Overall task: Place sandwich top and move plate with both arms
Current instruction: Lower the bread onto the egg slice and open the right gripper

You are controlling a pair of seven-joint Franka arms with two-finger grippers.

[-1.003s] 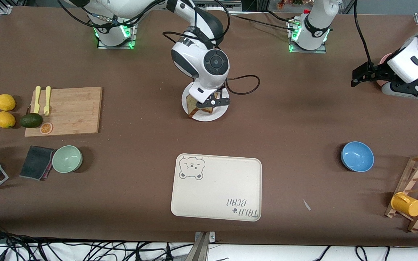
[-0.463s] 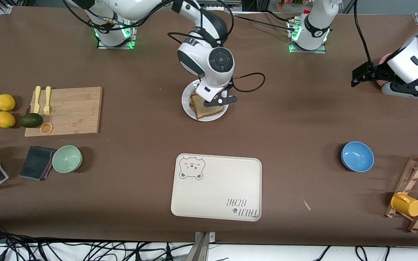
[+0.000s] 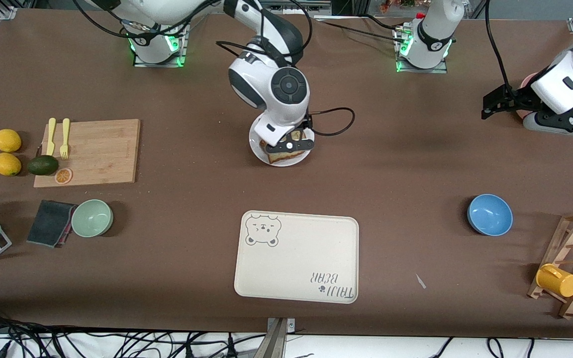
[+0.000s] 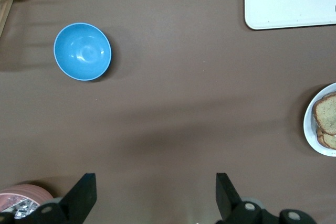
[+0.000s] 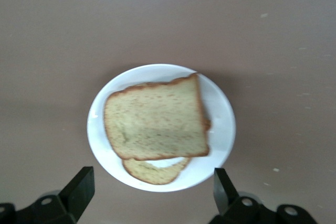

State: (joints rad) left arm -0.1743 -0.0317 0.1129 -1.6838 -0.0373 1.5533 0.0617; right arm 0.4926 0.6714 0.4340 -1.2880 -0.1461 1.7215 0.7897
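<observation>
The sandwich top [image 5: 155,127], a speckled tan slice with a brown crust, lies flat on the white plate [image 5: 223,129], over a lower slice [image 5: 152,172] that peeks out underneath. My right gripper [image 5: 151,177] hovers open just above them with nothing between its fingers. In the front view that gripper [image 3: 287,143] hides most of the plate [image 3: 256,145], and only an edge of the sandwich top [image 3: 280,158] shows. My left gripper [image 3: 490,104] waits open over bare table at the left arm's end; its wrist view catches the plate [image 4: 311,129] at one edge.
A cream bear tray [image 3: 296,257] lies nearer the front camera than the plate. A blue bowl [image 3: 489,214] and a wooden rack with a yellow cup [image 3: 557,280] sit toward the left arm's end. A cutting board [image 3: 92,151] and a green bowl [image 3: 92,218] sit toward the right arm's end.
The right gripper opened and let go of the tilted slice, which now lies flat on the plate. Its hand shifted above the plate. The left arm has not moved.
</observation>
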